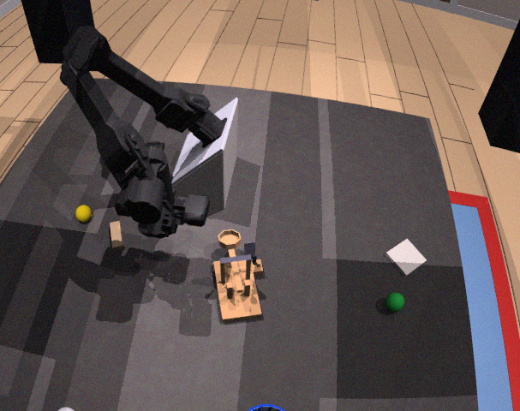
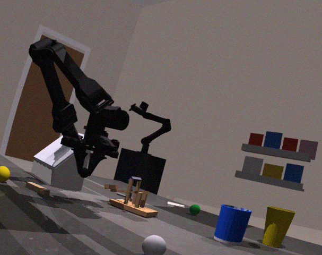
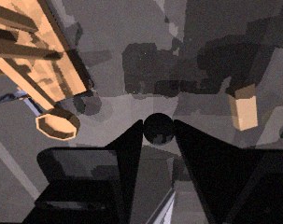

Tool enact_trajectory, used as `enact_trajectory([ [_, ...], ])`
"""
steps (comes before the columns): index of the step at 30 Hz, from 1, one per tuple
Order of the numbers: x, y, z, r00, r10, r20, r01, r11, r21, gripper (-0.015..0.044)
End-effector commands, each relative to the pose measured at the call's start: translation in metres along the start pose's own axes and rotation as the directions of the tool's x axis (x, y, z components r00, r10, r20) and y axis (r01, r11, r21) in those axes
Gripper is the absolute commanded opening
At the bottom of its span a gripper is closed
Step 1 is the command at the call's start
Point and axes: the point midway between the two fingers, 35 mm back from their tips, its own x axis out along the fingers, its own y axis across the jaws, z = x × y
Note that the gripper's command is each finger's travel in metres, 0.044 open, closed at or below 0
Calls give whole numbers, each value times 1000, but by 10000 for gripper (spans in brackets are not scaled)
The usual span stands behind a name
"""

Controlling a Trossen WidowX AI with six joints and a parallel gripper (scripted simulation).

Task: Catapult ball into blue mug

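Note:
My gripper (image 2: 85,168) (image 3: 158,123) is shut on a black ball (image 3: 159,134), held between the fingertips above the mat. In the top view the fingertips and ball are hidden under the wrist. The wooden catapult (image 1: 241,309) (image 2: 140,210) (image 3: 68,77) stands on the mat, to the right of the gripper in the top view. Its cup (image 1: 229,239) (image 3: 58,127) is empty, on the side towards the slanted box. The blue mug (image 2: 232,223) stands upright at the right in the exterior view; only its rim (image 1: 266,406) shows in the top view.
A wooden block (image 1: 115,234) (image 2: 37,188) (image 3: 244,113) and yellow ball (image 1: 83,213) (image 2: 2,173) lie left. A slanted white box (image 1: 206,187) (image 2: 66,177) stands behind the gripper. A green ball (image 1: 394,301) (image 2: 194,209), white ball (image 2: 154,245), white slab (image 1: 406,256) and yellow mug (image 2: 278,226) stand apart.

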Motion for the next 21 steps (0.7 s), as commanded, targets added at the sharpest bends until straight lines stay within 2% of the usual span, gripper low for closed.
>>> enact_trajectory([
  [1, -24, -1, 2, 1000, 0, 7, 0, 1000, 11, 0],
  [8, -57, -5, -4, 1000, -16, 7, 15, 1000, 12, 0],
  [21, -55, 17, 1, 999, -11, -46, 9, 999, -48, 0],
])
